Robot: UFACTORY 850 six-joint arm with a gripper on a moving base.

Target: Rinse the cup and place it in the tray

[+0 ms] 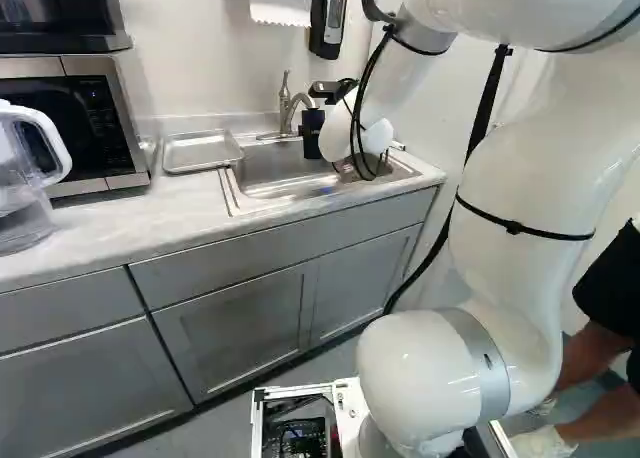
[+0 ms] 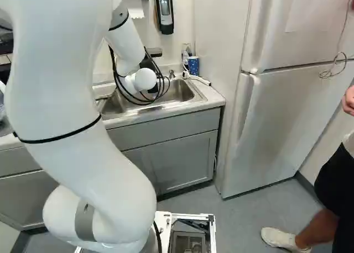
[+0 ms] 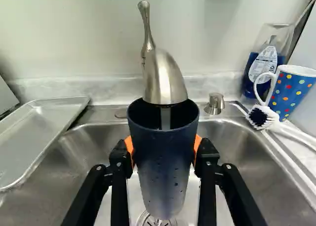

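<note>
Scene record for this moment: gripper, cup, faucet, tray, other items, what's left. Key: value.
gripper: shut on the cup, orange pads at its two sides
cup: dark blue, mouth up, droplets outside
cup_position: over the sink, mouth under the faucet
water: appears to run into the cup
tray: metal, beside the sink; cup not in it
other_items: dotted mug, brush, bottle
remaining: probably finish rinsing, then place cup in tray

The arm (image 1: 525, 173) reaches forward, fingers (image 3: 120, 159) clamped partway apart.

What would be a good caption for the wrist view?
Gripper holding a droplet-dotted dark blue cup under the faucet.
</note>
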